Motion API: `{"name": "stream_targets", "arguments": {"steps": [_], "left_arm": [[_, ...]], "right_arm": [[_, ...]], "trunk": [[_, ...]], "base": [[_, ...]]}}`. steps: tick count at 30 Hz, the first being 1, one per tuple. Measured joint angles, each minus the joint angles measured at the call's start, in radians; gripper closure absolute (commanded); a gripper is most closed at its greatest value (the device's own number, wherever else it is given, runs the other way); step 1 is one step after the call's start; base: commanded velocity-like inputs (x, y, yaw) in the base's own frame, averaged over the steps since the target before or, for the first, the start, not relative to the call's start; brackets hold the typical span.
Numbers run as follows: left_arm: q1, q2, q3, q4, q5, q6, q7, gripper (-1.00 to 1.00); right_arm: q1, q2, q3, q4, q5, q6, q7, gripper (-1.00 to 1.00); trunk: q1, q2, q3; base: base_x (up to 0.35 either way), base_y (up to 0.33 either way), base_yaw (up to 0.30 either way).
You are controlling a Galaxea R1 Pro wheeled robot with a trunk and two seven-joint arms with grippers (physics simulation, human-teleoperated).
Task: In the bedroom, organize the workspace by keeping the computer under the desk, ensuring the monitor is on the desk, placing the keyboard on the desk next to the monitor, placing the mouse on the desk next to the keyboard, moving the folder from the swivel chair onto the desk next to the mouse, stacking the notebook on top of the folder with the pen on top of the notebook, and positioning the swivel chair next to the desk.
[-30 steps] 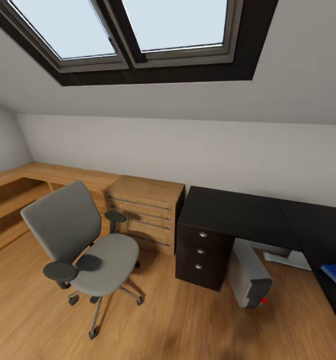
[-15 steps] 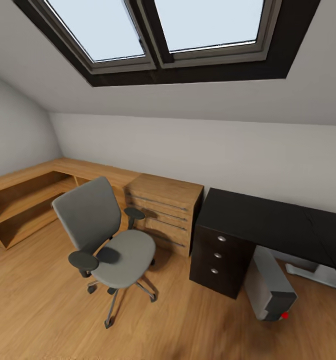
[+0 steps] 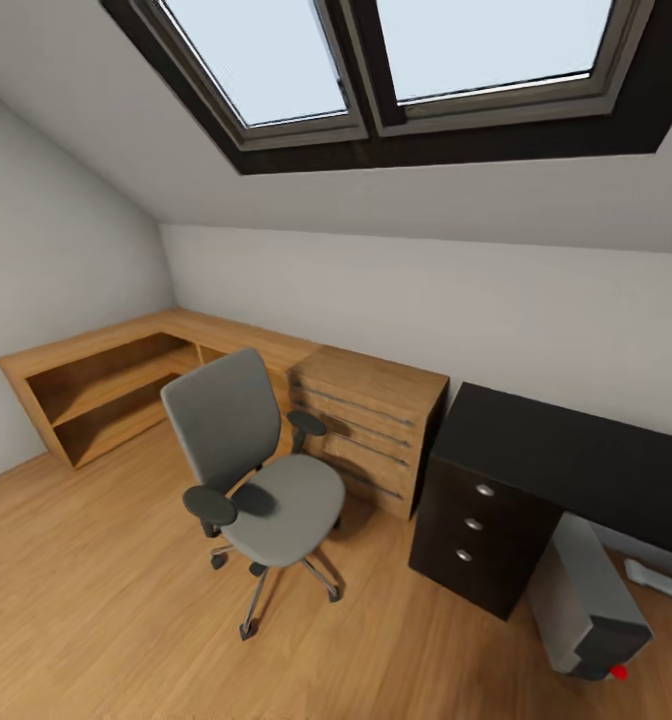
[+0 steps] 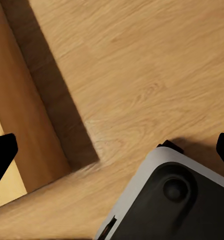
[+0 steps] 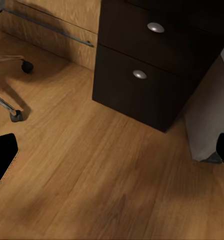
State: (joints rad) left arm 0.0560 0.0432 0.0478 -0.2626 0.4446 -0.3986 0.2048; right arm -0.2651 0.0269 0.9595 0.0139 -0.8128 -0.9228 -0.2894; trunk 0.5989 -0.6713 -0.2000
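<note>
Oak floor (image 5: 107,175), desk (image 5: 152,70) beyond right gripper (image 5: 112,150)

Stood upright on the oak floor: grey swivel chair (image 3: 261,480), seat bare, black armrests out, chrome base on casters, apart from the glossy black worktop (image 3: 576,455). Sat under that worktop's edge, just beside its dark knobbed drawers (image 3: 476,525): pale grey computer (image 3: 588,610), red light at its front.

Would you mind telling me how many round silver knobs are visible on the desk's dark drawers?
3, stacked down the drawer front: top knob, middle knob, bottom knob. The desk runs past the frame, so more may exist.
</note>
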Motion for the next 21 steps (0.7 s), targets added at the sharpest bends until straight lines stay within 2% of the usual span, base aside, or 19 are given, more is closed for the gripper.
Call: {"name": "stream_targets", "arguments": {"steps": [21], "left_arm": [[0.0,0.0,-0.004,0.0,0.001,0.001,0.0,-1.0]], "right_arm": [[0.0,0.001,0.001,0.001,0.001,-0.004,-0.003,-1.0]], "trunk": [[0.0,0.0,0.0]], "base": [[0.0,0.0,0.28]]}}
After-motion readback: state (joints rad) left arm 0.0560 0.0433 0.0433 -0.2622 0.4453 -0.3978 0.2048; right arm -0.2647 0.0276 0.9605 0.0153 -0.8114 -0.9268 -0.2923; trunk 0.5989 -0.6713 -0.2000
